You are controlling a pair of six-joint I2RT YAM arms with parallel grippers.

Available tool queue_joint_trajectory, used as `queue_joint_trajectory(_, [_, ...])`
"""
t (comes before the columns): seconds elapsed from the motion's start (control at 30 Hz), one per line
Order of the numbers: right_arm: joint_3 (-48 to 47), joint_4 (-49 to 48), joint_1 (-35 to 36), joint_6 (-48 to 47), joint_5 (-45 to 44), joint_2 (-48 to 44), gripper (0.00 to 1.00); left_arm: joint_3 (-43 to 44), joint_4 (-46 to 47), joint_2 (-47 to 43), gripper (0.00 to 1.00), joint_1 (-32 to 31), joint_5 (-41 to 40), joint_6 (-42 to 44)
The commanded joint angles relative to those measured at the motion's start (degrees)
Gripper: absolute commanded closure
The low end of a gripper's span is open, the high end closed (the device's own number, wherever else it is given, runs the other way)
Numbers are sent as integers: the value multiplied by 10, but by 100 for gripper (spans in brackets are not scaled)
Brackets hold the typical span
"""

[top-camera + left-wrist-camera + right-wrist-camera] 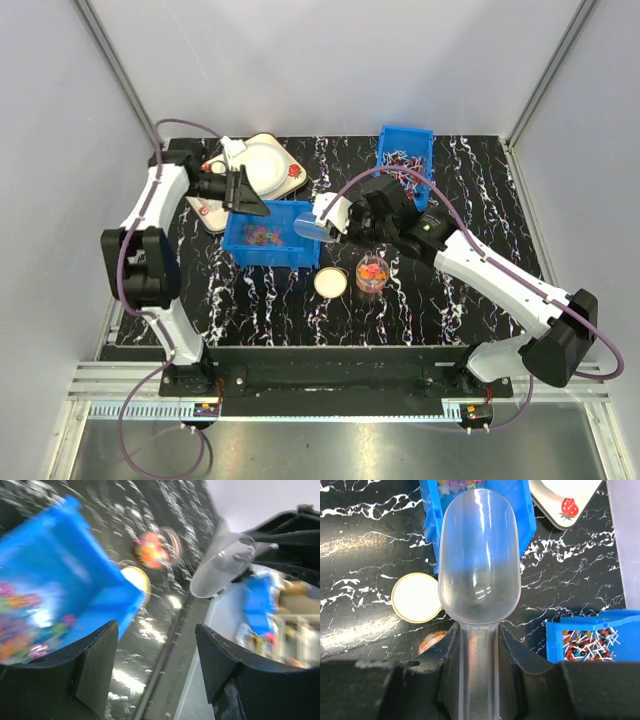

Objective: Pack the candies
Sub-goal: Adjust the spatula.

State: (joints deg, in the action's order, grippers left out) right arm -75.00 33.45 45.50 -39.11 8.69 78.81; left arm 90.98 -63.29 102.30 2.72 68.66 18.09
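The candies (262, 236) are tiny multicoloured sweets lying in a blue bin (290, 257) at the table's middle; in the left wrist view they blur at the left (20, 630). More candies fill a small clear jar (372, 272). My left gripper (248, 194) hovers over the bin's far left edge, open, with nothing between its fingers (156, 630). My right gripper (335, 218) is shut on the handle of a clear plastic scoop (477, 560). The scoop's bowl is empty and points over the bin's right end (310, 225).
A round white lid (330, 282) lies next to the jar. A second blue bin (405, 158) with stick sweets stands at the back right. White plates on a tray (262, 165) sit at the back left, behind the left gripper.
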Motion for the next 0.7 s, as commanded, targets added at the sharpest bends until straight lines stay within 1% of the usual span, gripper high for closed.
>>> queue_joint_trajectory(0.0, [-27,-44,9,6,0,-11,100,48,-134,40,35,-46,105,124])
queue_joint_trajectory(0.03, [-27,-45,11,5,-1,-10,100,64,-172,48,35,-52,113,142])
queue_joint_trajectory(0.07, [-26,-47,12,4,-2,-8,100,72,-188,54,36,-61,118,173])
queue_joint_trajectory(0.2, [-25,-52,16,6,0,-4,100,97,-227,77,38,-81,125,206])
queue_joint_trajectory(0.4, [-33,-52,26,7,-4,8,100,94,-224,77,43,-105,125,206])
queue_joint_trajectory(0.6, [-44,-52,37,-3,-26,22,100,72,-192,64,48,-123,111,179])
queue_joint_trajectory(0.63, [-44,-52,41,-4,-30,24,100,69,-185,61,49,-126,110,177])
queue_joint_trajectory(0.67, [-44,-52,43,-6,-37,26,100,66,-182,59,52,-127,109,172])
